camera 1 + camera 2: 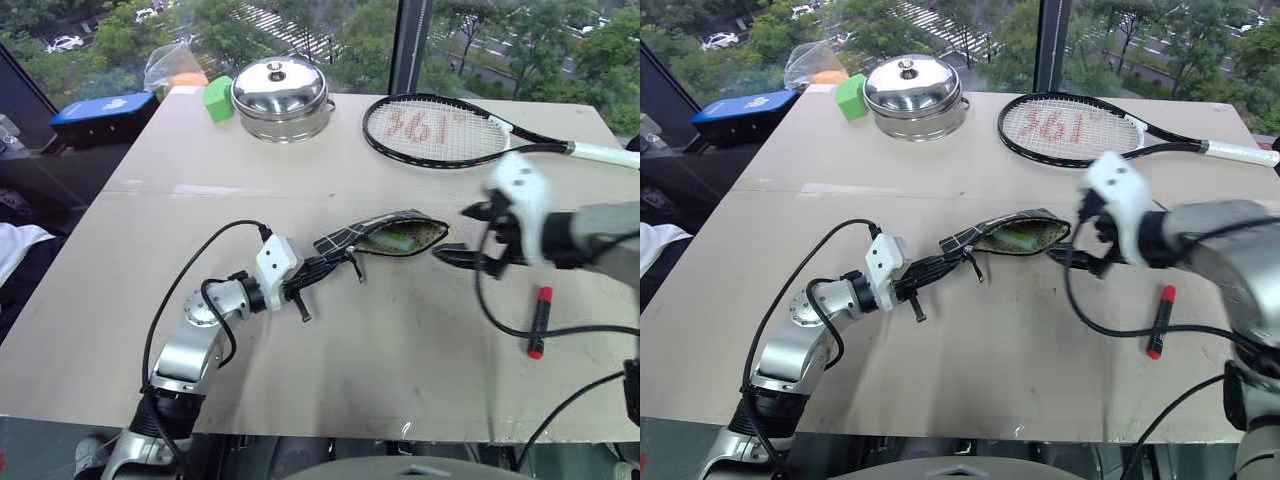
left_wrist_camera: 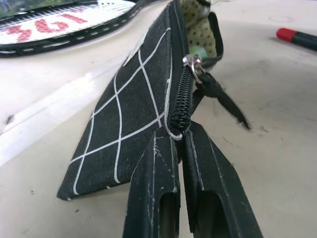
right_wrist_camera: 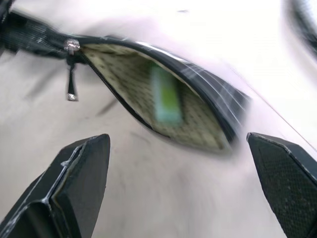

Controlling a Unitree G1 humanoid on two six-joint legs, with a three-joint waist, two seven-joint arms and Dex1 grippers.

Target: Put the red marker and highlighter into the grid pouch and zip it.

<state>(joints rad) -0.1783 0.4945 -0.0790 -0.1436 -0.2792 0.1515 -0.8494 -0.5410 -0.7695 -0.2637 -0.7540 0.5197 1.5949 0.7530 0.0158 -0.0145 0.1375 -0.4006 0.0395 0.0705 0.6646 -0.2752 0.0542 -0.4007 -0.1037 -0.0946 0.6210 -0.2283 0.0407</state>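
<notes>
Your open right end effector (image 1: 452, 256) is nearer the slim black marker with the red cap (image 1: 540, 321). It lies on the counter (image 1: 400, 360) at four o'clock, pointing twelve to six. Your left end effector (image 2: 182, 144) pinches the black grid fabric pouch (image 1: 385, 237), green highlighter (image 3: 165, 96) inside.

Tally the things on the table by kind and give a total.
Writing tools: 2, red marker, highlighter
Pouches: 1, grid pouch
Cookware: 1, lidded steel pot
Rackets: 1, tennis racket
Blocks: 1, green block
Total: 6

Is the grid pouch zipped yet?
No, open: the grid pouch gapes, its dotted lining and the highlighter visible inside.
</notes>
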